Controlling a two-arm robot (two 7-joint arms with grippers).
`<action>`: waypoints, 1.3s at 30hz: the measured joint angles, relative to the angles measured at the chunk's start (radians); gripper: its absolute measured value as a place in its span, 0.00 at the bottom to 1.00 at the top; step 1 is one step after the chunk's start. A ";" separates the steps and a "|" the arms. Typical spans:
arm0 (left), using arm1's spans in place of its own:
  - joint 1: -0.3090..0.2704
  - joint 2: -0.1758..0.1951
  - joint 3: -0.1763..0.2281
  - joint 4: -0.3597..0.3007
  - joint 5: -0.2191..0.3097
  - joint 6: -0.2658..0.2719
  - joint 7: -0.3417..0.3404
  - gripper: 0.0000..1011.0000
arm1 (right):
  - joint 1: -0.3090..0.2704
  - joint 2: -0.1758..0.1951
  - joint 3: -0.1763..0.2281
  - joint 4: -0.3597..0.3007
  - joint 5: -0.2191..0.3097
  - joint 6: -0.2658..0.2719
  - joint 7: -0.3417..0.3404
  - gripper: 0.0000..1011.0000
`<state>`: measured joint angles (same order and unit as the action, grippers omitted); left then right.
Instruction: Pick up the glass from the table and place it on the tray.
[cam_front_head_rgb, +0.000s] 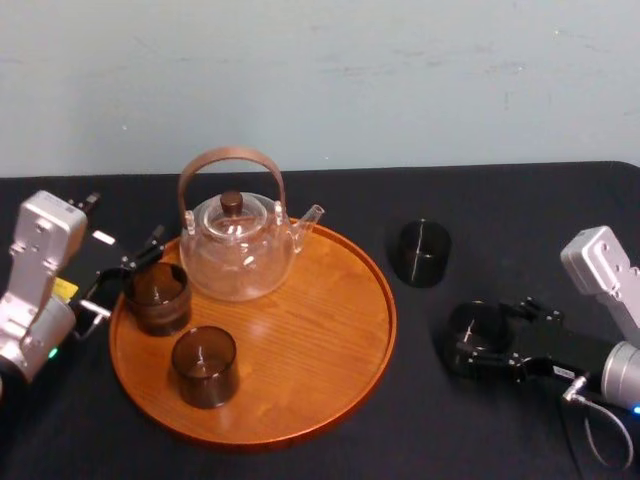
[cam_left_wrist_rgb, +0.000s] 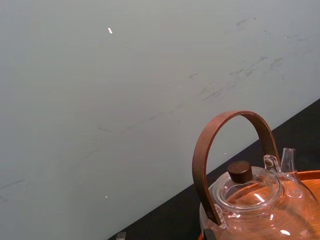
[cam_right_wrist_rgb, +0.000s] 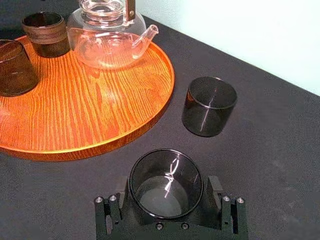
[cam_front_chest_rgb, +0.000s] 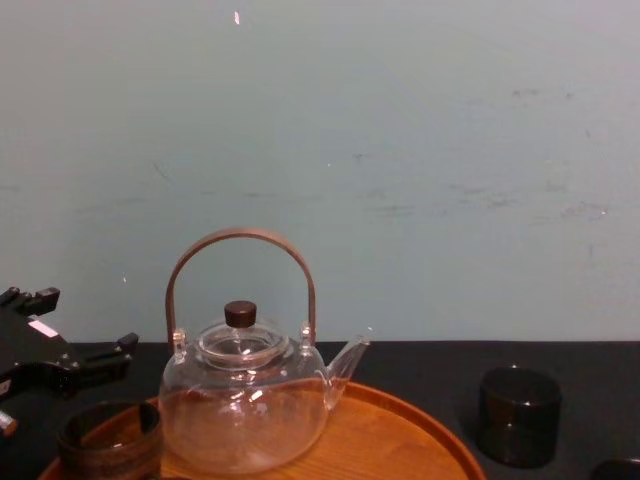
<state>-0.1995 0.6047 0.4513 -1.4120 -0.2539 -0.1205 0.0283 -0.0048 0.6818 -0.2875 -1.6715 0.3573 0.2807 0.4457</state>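
Right wrist view: the glass (cam_right_wrist_rgb: 165, 172) is seen standing upright on the black desk (cam_right_wrist_rgb: 260, 165), bracketed by the right pincer (cam_right_wrist_rgb: 168, 189), w/ one side of the pincer at each flank of its wall. Whether the pincer is clenched on that wall or merely set around it cannot be told. No lift is seen, and the base looks seated on the desk. The low, level approach is judged to be chosen so the wall is taken at mid-height, not at the rim, which keeps a smooth cylinder from tipping or slipping.

The tray (cam_right_wrist_rgb: 115, 100) lies to the pincer's left, near the glass but apart from it. Its rim is raised, so the glass would have to be lifted over, not slid. A second glass (cam_right_wrist_rgb: 208, 106) stands beyond the pincer, just off the tray's edge, and is not touched.

On the tray, the teapot (cam_right_wrist_rgb: 107, 37) takes the part farthest ahead of the pincer. A ribbed cup (cam_right_wrist_rgb: 46, 32) and a smooth cup (cam_right_wrist_rgb: 15, 67) are set on the side farthest from the pincer. Bare wood is thus left on the pincer's side, prob. the easiest spot for set-down.

The left pincer (cam_front_head_rgb: 128, 275) is held released at the tray's far edge, just beside the ribbed cup and well apart from the right pincer, so the route is left free.

Step judged: grasp stage, transfer not yet begun.
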 joint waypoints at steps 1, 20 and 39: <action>0.000 0.000 0.000 0.000 0.000 0.000 0.000 0.99 | 0.002 -0.001 -0.002 0.002 -0.001 0.000 0.000 0.99; 0.000 0.000 0.000 0.000 0.000 0.000 0.000 0.99 | 0.013 -0.005 -0.015 0.006 -0.009 0.003 0.004 0.99; 0.000 0.000 0.000 0.000 0.000 0.000 0.000 0.99 | 0.012 -0.004 -0.012 0.005 -0.006 0.002 0.003 0.89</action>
<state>-0.1995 0.6047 0.4514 -1.4120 -0.2539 -0.1205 0.0283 0.0073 0.6778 -0.2997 -1.6662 0.3512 0.2827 0.4486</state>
